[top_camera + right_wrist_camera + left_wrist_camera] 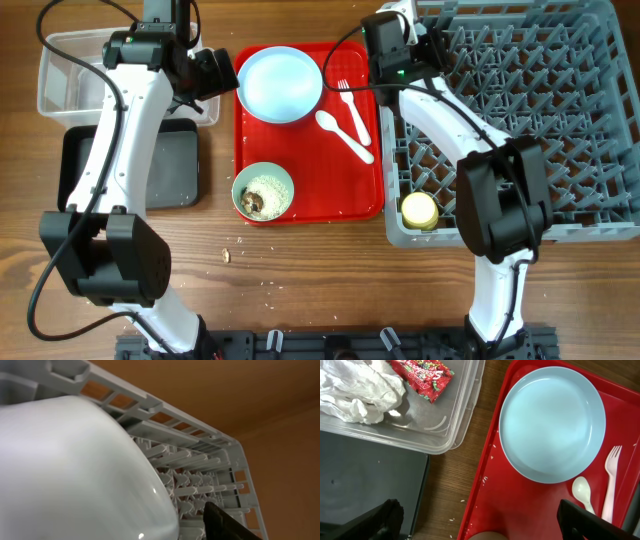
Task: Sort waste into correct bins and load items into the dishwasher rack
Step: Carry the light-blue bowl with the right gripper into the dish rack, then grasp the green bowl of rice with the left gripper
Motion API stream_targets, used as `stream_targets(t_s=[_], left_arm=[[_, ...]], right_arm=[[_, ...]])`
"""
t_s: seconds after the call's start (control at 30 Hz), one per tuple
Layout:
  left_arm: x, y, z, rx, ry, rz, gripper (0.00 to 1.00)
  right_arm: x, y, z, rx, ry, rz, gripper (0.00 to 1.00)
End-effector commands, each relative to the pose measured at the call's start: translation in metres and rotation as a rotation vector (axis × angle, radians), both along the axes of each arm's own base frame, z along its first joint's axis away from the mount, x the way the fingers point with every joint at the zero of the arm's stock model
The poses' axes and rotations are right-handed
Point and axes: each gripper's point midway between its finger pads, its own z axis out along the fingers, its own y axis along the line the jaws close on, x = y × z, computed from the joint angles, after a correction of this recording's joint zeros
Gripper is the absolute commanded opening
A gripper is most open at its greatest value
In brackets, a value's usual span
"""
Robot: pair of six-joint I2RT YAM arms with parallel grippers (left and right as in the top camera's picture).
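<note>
Visible only from overhead: pale green bowl [237,190] with rice scraps [268,190] on the front left corner of the red tray [372,200]; yellow cup [419,210] in the grey rack [560,120] just right of that tray. Black tray [175,170] to its left, visible in the left wrist view too.

Revealed only by the left wrist view: white tissue [355,390] and red wrapper [420,375] inside the clear tub [465,415], beyond the red tray's left edge. Also there: left gripper [480,520], spread wide and empty above that edge. Blue plate [552,422], fork [610,480] and spoon [582,492] lying on the tray.

Right gripper [392,50] at the rack corner beside the tray's far right corner. Caught by the right wrist view alone: light blue bowl [75,470] close against rack pegs, one dark finger [225,522] beside it. Cannot tell whether gripped or merely near
</note>
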Motion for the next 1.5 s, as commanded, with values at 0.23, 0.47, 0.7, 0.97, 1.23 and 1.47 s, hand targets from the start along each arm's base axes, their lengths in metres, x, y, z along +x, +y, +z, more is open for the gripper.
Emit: stream_targets(t_s=[0.23,0.47,0.7,0.97,1.23,1.47], left_arm=[[0.002,0.001,0.004,0.012,-0.012,0.002,1.00],[0.002,0.001,0.004,0.012,-0.012,0.002,1.00],[0.002,0.001,0.004,0.012,-0.012,0.002,1.00],[0.002,-0.003,0.004,-0.012,-0.011,0.001,1.00],[-0.008,-0.056,0.005,-0.290,0.036,-0.098,0.93],[-0.066,-0.115,-0.058,-0.233,0.268,-0.232,0.78]], right_arm=[[-0.037,0.056,0.047,0.344,-0.005,0.134,0.71],[-0.097,0.139,0.047,0.853,0.285,0.400,1.00],[-0.135,0.172,0.039,1.071,0.483,0.458,1.00],[-0.135,0.140,0.079,1.221,0.417,0.393,1.00],[-0.157,0.006,0.146,1.168,0.167,0.177,1.00],[-0.168,-0.036,0.147,1.153,0.133,0.079,1.00]])
